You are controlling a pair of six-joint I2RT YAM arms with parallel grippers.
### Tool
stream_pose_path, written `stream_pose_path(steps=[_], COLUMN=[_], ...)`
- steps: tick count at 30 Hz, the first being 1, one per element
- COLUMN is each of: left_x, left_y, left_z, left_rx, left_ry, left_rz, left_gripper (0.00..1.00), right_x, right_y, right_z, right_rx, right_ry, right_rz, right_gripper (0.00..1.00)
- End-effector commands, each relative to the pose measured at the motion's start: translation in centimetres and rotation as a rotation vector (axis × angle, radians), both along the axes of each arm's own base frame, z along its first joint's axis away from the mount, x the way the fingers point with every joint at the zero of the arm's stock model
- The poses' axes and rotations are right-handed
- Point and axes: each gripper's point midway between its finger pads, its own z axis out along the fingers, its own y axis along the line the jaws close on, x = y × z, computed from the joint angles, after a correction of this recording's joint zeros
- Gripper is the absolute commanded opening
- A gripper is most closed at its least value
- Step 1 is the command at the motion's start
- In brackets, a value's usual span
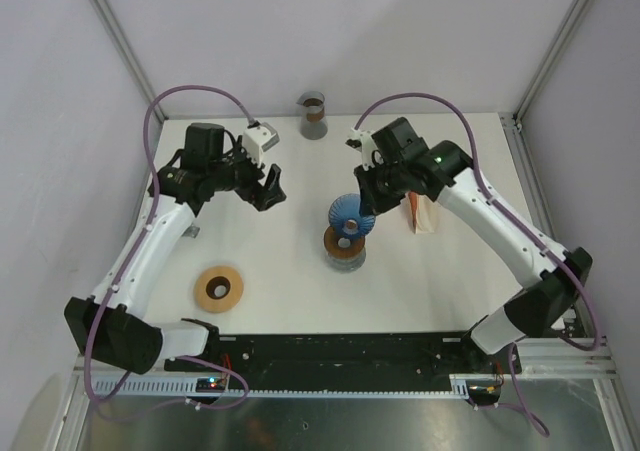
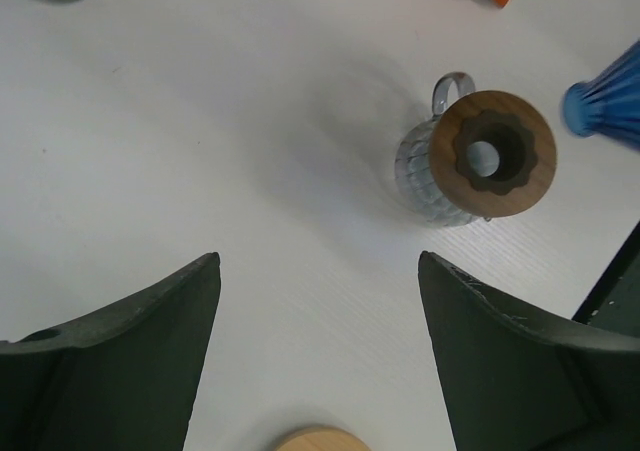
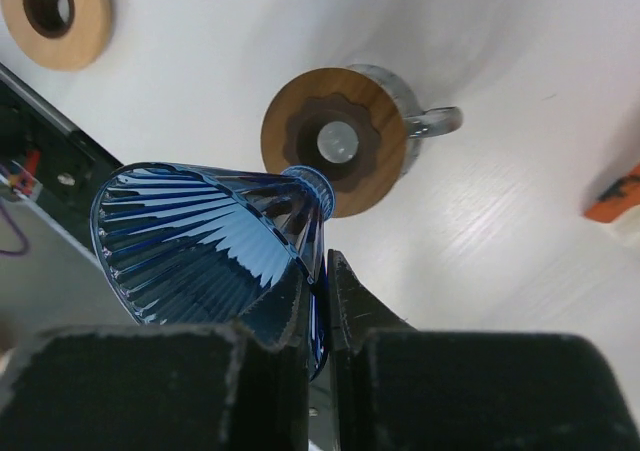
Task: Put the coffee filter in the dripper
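Holding the blue ribbed cone dripper (image 3: 200, 241) tilted in my right gripper (image 3: 318, 271), I'd level it over the wood-collared glass server (image 3: 335, 141) first. My left gripper (image 2: 318, 261) gapes empty.

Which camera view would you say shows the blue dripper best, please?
The right wrist view: the blue dripper is close and large, ribs visible, its wall pinched by the right gripper. The top external view shows it small; the left wrist view catches only an edge.
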Motion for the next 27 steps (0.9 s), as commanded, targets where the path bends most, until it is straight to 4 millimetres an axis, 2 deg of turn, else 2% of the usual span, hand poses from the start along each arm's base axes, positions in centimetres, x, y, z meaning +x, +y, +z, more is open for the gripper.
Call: stream_pose_path(steps=[1, 6, 12, 19, 27], left_x=[-1.2, -1.2, -1.4, -1.6, -2.1], left_y=[-0.8, -0.7, -0.8, -0.7, -2.1], left_z=[3.8, 2.9, 2.4, 1.4, 0.0], left_rx=[-0.101, -0.094, -0.092, -0.084, -0.127], left_ry=[-0.045, -0.024, -0.012, 0.005, 0.101], left_rz=[-0.016, -0.010, -0.020, -0.024, -0.062], left_gripper=[0.84, 0.84, 0.84, 0.84, 0.80], right_x=[0.2, 0.8, 2.4, 3.1, 3.4], right_y=[2.4, 3.4, 3.3, 3.2, 2.5], right_z=[1.1, -1.0, -3.5, -6.4, -8.1], right_rx=[0.132, 0.109, 0.051, -0.006, -0.036], right_ry=[0.135, 0.190, 0.202, 0.254, 0.268], right_rz=[-0.105, -0.109, -0.139, -0.148, -0.165], right_gripper=[0.00, 0.00, 0.00, 0.00, 0.00])
